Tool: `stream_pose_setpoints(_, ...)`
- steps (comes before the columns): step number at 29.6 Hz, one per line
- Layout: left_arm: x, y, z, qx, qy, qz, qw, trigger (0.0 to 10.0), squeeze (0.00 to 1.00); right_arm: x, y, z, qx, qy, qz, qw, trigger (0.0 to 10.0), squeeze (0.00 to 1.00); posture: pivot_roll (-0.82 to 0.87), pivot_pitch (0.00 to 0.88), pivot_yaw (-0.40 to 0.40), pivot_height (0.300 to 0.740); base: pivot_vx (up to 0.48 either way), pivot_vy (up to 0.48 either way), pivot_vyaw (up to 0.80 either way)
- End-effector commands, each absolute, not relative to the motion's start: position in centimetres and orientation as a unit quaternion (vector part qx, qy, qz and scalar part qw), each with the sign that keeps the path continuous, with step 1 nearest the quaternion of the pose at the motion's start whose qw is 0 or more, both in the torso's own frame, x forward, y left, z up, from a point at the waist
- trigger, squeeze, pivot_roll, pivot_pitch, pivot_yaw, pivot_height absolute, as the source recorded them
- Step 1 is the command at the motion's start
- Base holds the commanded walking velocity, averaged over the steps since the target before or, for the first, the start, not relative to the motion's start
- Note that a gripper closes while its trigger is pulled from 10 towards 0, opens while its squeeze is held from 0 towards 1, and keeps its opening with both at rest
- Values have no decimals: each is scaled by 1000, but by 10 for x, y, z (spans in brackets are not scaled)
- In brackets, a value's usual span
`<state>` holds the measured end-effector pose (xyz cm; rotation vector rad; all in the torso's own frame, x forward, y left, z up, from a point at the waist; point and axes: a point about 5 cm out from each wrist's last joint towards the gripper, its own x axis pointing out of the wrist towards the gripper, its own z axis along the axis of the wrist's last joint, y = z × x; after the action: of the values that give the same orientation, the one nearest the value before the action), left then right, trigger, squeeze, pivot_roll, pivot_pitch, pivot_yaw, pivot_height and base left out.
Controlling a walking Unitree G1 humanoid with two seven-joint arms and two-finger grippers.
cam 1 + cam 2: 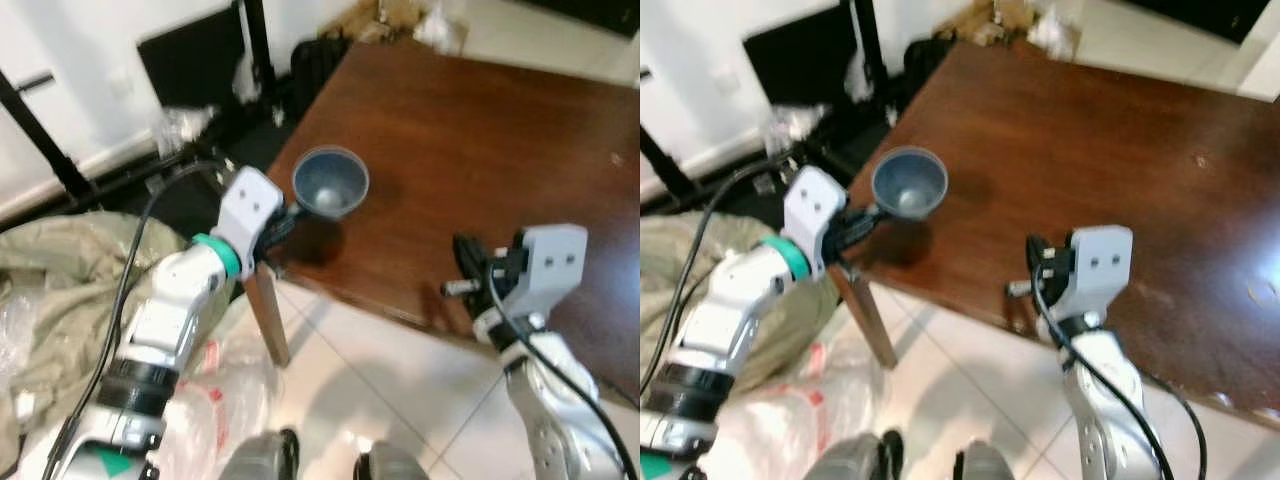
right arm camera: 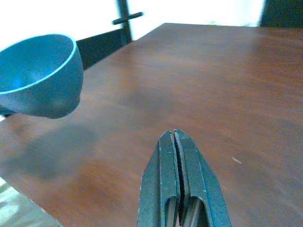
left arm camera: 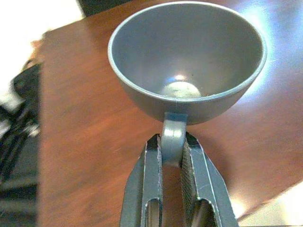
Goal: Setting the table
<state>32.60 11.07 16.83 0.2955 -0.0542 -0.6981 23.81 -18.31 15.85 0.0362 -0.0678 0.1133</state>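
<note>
A grey-blue cup point(image 1: 330, 182) hangs above the near left corner of the brown wooden table point(image 1: 470, 140), casting a shadow on the wood below. My left gripper point(image 3: 173, 156) is shut on the cup's handle point(image 3: 173, 135), and the cup point(image 3: 187, 61) is upright and empty. My right gripper point(image 2: 177, 142) is shut with nothing in it, held low over the table's front edge, to the right of the cup point(image 2: 40, 75). In the eye views the right gripper point(image 1: 465, 255) points toward the table's middle.
A table leg point(image 1: 268, 318) stands under the near left corner. Crumpled cloth and plastic bags point(image 1: 60, 290) lie on the floor at left. Black frames and clutter point(image 1: 190, 60) stand behind the table's left side. White tiles point(image 1: 380, 390) lie in front.
</note>
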Motion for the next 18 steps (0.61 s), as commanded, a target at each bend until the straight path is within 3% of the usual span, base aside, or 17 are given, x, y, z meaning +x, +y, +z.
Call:
stream_pose_setpoints(1,325,116,166,145,-20,-336,930,10000,0,237,-181,156,21,-28,59,998,10000,0,-64,17,85,740,-259,0,0)
stream_pose_setpoints(13,325,116,165,145,-18,-335,931,10000,0,238,-181,155,24,-28,58,998,10000,0,-65,12,85,740,0,0,0)
stream_pose_setpoints(18,326,115,164,142,-17,-335,931,10000,0,239,-183,155,29,-23,54,998,10000,0,-66,8,85,740,0,0,-800)
